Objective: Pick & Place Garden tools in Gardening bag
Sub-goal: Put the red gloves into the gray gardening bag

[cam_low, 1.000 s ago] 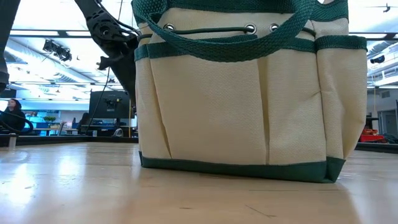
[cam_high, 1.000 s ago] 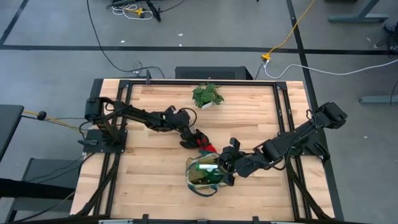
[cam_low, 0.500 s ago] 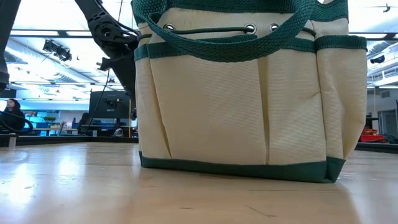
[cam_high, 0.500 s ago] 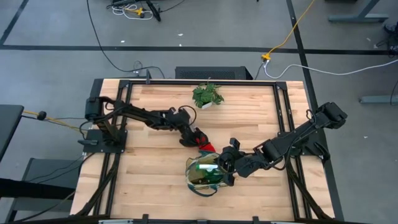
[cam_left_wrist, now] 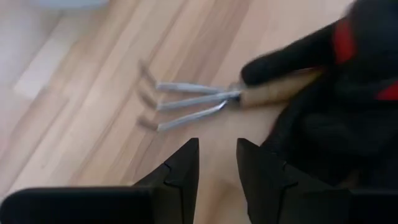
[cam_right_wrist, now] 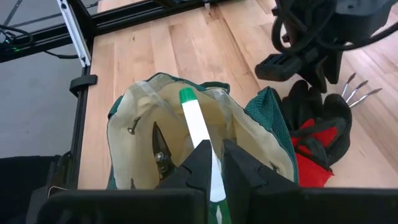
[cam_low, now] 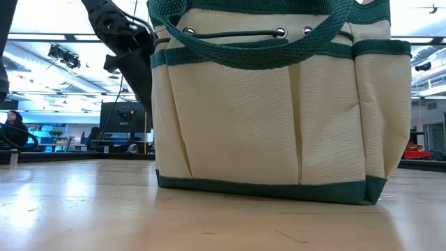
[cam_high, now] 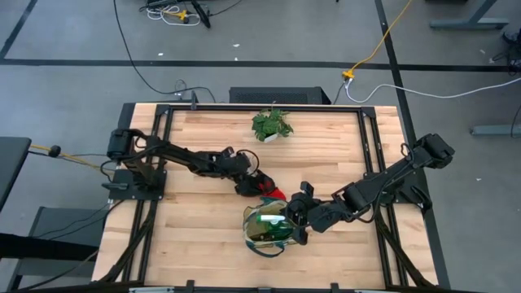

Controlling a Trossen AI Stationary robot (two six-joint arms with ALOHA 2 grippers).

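The beige bag with green trim [cam_high: 267, 229] stands open near the table's front; it fills the low view [cam_low: 279, 111]. Pruning shears [cam_right_wrist: 158, 149] lie inside it. My right gripper [cam_right_wrist: 214, 163] is over the bag's mouth, shut on the spray bottle [cam_right_wrist: 198, 124]. The red-and-black gloves [cam_high: 270, 192] lie on the table just beyond the bag, on top of the rake's wooden handle [cam_left_wrist: 280, 88]. The rake's metal prongs [cam_left_wrist: 180, 102] stick out on the wood. My left gripper [cam_left_wrist: 217, 152] hovers just short of the prongs, narrowly open and empty. My right gripper pinches the spray bottle's white neck [cam_right_wrist: 205, 144] between its two fingers. The fingers come from the table's right, slanting down, and lie along the bottle. The bottle's green tip [cam_right_wrist: 185, 96] points away from the gripper over the bag's open inside. Whether the bottle rests on the bag, I cannot tell.
A leafy potted plant [cam_high: 271, 124] stands at the table's far edge. Dark metal rails [cam_high: 370, 155] run along the table's sides. Bare wood lies to the left of the bag and at the near edge.
My left gripper has moved a little toward the table's near edge, closer to the gloves and the rake, and its arm has stretched out flatter.
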